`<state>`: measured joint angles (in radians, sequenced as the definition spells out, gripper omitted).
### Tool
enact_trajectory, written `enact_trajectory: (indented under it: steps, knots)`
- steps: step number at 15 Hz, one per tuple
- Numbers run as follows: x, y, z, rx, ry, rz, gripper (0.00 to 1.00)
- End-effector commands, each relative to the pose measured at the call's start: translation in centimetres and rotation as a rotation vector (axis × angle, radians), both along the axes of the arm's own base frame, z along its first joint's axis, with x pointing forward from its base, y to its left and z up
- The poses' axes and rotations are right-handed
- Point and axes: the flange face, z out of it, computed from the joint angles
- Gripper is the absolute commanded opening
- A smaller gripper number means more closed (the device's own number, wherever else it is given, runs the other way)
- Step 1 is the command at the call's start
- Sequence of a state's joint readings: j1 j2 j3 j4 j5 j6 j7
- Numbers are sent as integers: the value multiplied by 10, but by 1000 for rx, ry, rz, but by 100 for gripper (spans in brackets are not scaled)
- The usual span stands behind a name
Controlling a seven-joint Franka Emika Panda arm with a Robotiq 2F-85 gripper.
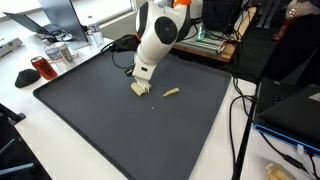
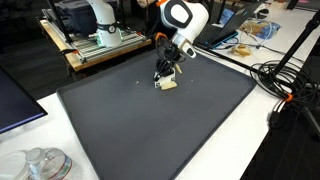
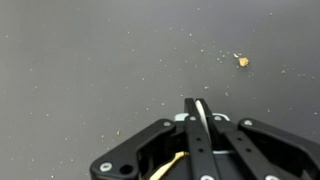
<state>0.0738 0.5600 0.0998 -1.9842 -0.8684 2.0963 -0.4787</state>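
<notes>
1. Dark mat [image 1: 100, 110]: a big flat sheet that covers most of the table. It is matte with a fine grain, and the wrist view shows pale specks on it.
2. My gripper [image 1: 140, 86] is down at the mat, arm white and rounded, black metal linkages. In the wrist view the fingers [image 3: 197, 112] are drawn together with almost no gap. I cannot tell whether anything is pinched between them.
3. Pale chunk [image 1: 140, 91]: this is the thing that matters. It sits right under my fingertips, on the mat and touching or nearly touching them, and it shows in both exterior views [image 2: 168, 86]. It is tan, blocky and short, with no clear long axis, and it looks dry and light, maybe wood or food.
4. Thin strip [image 1: 171, 93]: same tan colour, lying flat on the mat near the chunk but apart from it, off to picture right of my hand. Its long axis runs roughly across the picture, slightly tilted.
5. Yellowish sliver [image 3: 172, 162]: shows low between my linkages in the wrist view. I can't make out what it is.
6. Crumb [image 3: 242, 61]: a tiny tan fleck, well ahead of the fingertips.
</notes>
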Motion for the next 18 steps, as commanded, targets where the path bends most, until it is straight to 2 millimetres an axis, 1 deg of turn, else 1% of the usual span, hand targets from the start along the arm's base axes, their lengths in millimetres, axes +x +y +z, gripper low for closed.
enact_trajectory:
  steps: [1, 4, 7, 10, 12, 18]
  knots:
    - [-3, 32, -5, 25, 2, 46, 1]
    - [-5, 47, -6, 7, 1, 79, 1]
    - [-8, 54, -14, -35, 11, 112, 1]
    - [-10, 53, -22, -71, 25, 130, 1]
    - [-10, 52, -23, -84, 27, 137, 1]
    - [-12, 39, -29, -111, 35, 137, 1]
